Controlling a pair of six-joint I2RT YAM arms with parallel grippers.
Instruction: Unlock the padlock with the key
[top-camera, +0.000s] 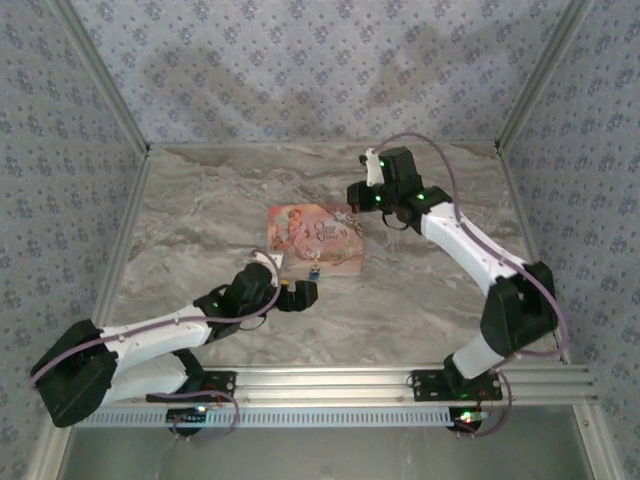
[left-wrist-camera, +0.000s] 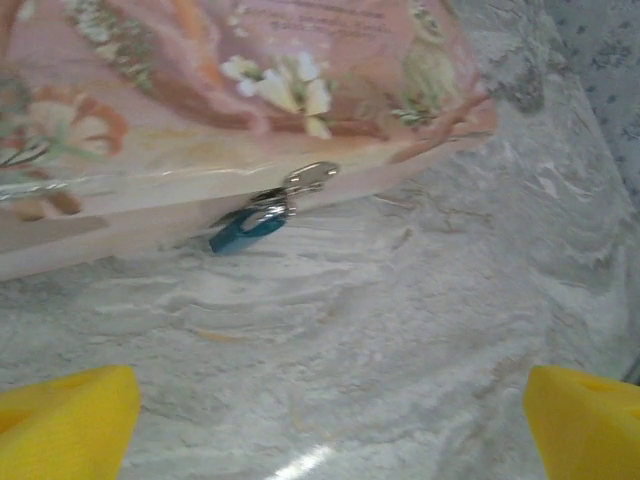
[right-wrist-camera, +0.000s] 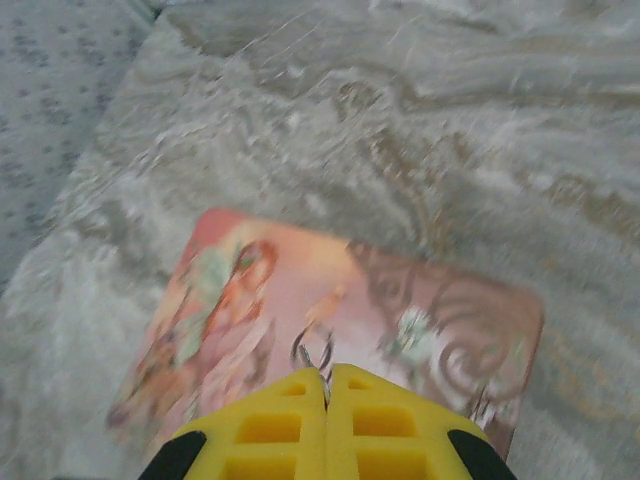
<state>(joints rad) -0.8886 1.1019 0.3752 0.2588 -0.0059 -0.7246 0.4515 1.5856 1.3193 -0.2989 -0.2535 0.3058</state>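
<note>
At left claw (left-wrist-camera: 325, 430): fingers apart, empty, aimed at padlock (left-wrist-camera: 247, 228) lying against pink box (left-wrist-camera: 150, 120) edge on table (left-wrist-camera: 420, 330). Right claw (right-wrist-camera: 327, 385): pressed together on thin metal loop (right-wrist-camera: 313, 352), likely the key's. Risk: left claw nudges box, padlock shifts; thin loop pivots in grip, spoiling alignment.

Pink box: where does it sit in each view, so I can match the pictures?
Top external: the pink box lies flat near the middle of the picture.
Left wrist: it spans the top of the picture, with the padlock at its lower edge.
Right wrist: it lies at lower centre, at an angle, just beyond the right gripper.
Shared landmark: the grey marbled tabletop surrounding the box.
</note>
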